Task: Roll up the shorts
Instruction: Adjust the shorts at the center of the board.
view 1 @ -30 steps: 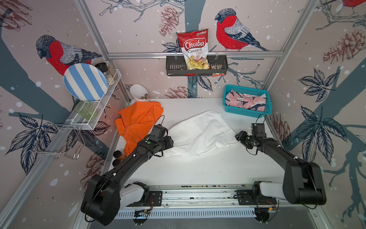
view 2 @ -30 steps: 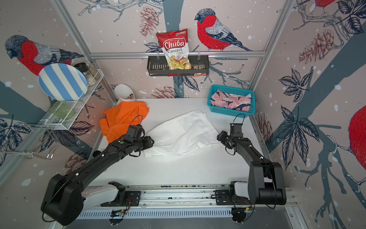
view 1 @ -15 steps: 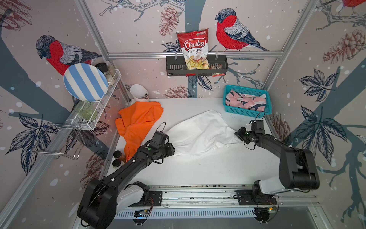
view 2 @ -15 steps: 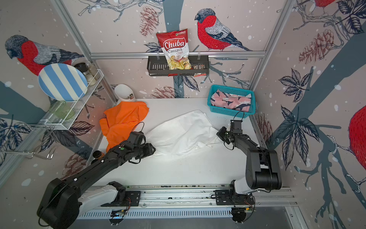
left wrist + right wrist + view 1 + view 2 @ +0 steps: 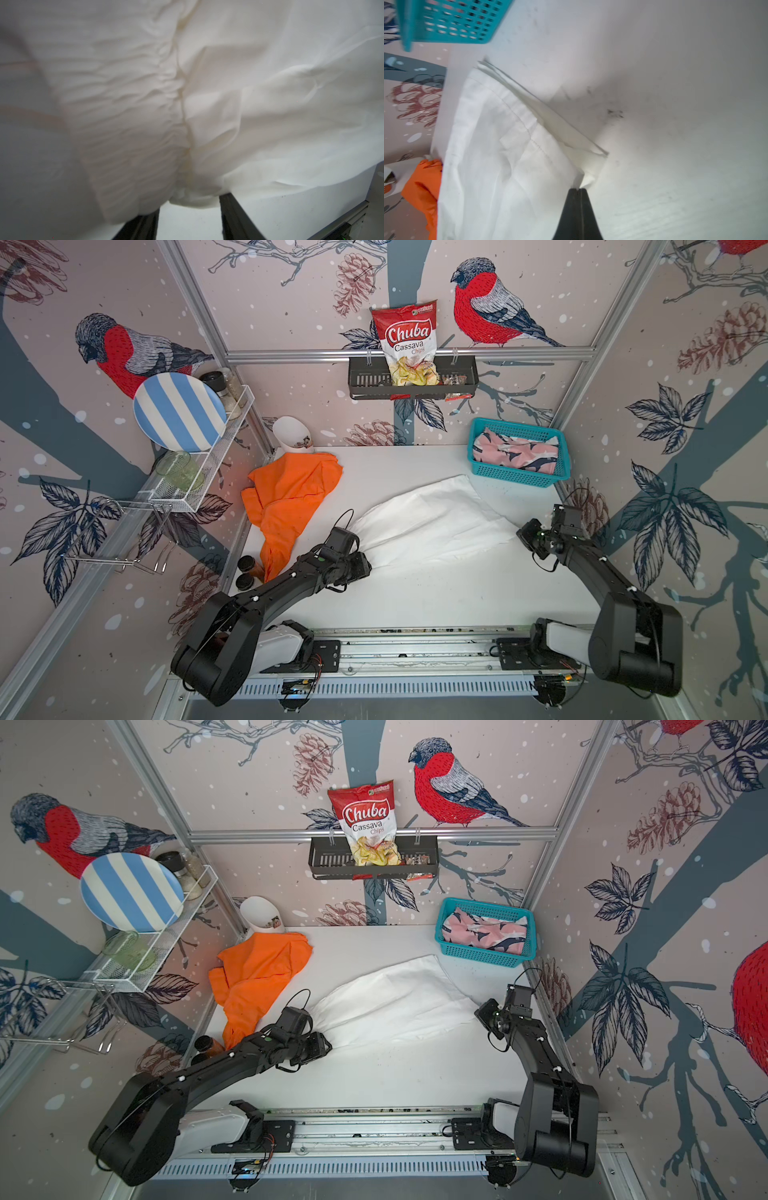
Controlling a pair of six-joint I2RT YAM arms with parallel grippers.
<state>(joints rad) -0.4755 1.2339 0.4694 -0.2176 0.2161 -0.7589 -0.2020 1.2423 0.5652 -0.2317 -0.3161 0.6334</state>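
white shorts (image 5: 428, 522) lie mid-table on the white table (image 5: 415, 605), set diagonally: gathered waist end toward the left arm, leg hems toward the teal basket (image 5: 515, 479). no label or print readable on them.

left gripper (image 5: 191, 204): at the waist end. wrist view shows the fingers (image 5: 232, 216) apart, with bare table in the gap, the elastic waistband just beyond the tips and cloth draped over them. reads as part open at the waistband, not clamped on it; the tips themselves are hidden.

right gripper (image 5: 578, 190): jaws fully together, pinching the corner of a leg hem, which is drawn to a point at the tips. hem stitching is sharp in that view.

orange shorts (image 5: 291, 493): crumpled heap at the table's left rear, apart from the white pair. far end touches a tilted white cup (image 5: 291, 435); the cup's picture is too small to read.

pink shark-print shorts (image 5: 515, 452): bundled inside the basket, right rear corner.

only legible text: red-and-white bag (image 5: 409, 344) on the back wall, "Chuba Cassava Chips", standing in a black hanging rack (image 5: 365, 379). small packets beside it, print unreadable.

left wall: blue/white striped plate (image 5: 178, 410) and green glass (image 5: 178, 470) on a white wire shelf (image 5: 216, 464). dark-lidded jars (image 5: 246, 563) at the table's left edge, beside the orange pair.
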